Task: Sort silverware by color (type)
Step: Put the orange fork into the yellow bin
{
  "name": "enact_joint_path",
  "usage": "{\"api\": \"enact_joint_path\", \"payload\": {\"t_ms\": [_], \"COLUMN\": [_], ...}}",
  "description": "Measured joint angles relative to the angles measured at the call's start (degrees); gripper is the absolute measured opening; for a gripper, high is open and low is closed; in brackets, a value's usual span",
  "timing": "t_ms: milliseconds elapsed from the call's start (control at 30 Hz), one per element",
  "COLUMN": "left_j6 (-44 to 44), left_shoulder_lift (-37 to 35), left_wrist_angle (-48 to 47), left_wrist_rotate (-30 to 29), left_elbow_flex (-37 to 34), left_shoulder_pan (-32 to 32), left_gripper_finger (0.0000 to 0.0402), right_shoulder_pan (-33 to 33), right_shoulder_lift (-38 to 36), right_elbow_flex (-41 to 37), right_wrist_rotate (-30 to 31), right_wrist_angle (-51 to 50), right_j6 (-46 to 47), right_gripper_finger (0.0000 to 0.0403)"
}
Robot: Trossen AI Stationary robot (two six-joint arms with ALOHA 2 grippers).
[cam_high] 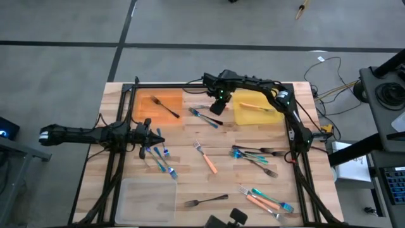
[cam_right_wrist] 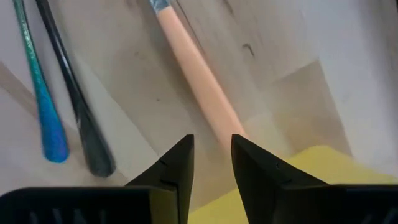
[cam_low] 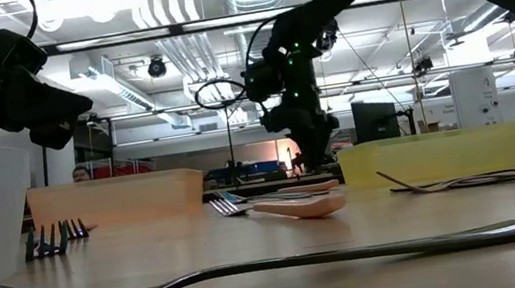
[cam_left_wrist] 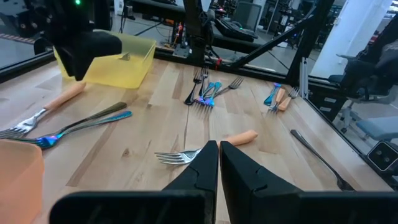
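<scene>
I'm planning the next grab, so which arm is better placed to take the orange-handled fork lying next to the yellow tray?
Right. The right gripper hovers with its jaws apart over the orange-handled fork beside the yellow tray. The left gripper is shut, well across the table near the blue-teal forks.

Black jointed arms [cam_high: 253, 82], dark wedge fingers [cam_right_wrist: 177, 165], green indicator lights.

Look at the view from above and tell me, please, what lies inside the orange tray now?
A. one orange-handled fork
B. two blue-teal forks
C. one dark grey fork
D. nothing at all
C. In the high view the orange tray holds a single dark grey fork lying at a slant; the blue-teal pieces lie on the bare wood outside the tray.
</scene>
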Motion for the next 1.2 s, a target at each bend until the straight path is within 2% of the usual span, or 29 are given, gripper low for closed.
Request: {"api": "enact_joint_path", "payload": {"t_ms": [367, 867, 967, 1200], "left_j6": [0.0, 0.0, 0.0, 0.0], "left_shoulder_lift": [0.1, 0.1, 0.1, 0.1], "left_wrist_angle": [0.0, 0.0, 0.0, 0.0], "left_wrist_rotate": [0.0, 0.0, 0.0, 0.0], "left_elbow_flex": [0.0, 0.0, 0.0, 0.0], "left_shoulder_pan": [0.0, 0.0, 0.0, 0.0], "left_gripper_finger": [0.0, 0.0, 0.0, 0.0], "right_shoulder_pan": [0.1, -0.4, -0.4, -0.4], "right_shoulder_lift": [-0.1, -0.3, -0.4, -0.4], "right_elbow_flex": [-2.6, -9.9, -10.6, -11.1], "right_wrist_rotate": [0.3, 0.3, 0.2, 0.2], "right_wrist_angle": [7.1, 14.3, 14.7, 16.9], "right_j6": [-2.3, -3.1, -2.9, -2.9], "right_gripper_finger": [0.0149, 0.0135, 0.0122, 0.0055]}}
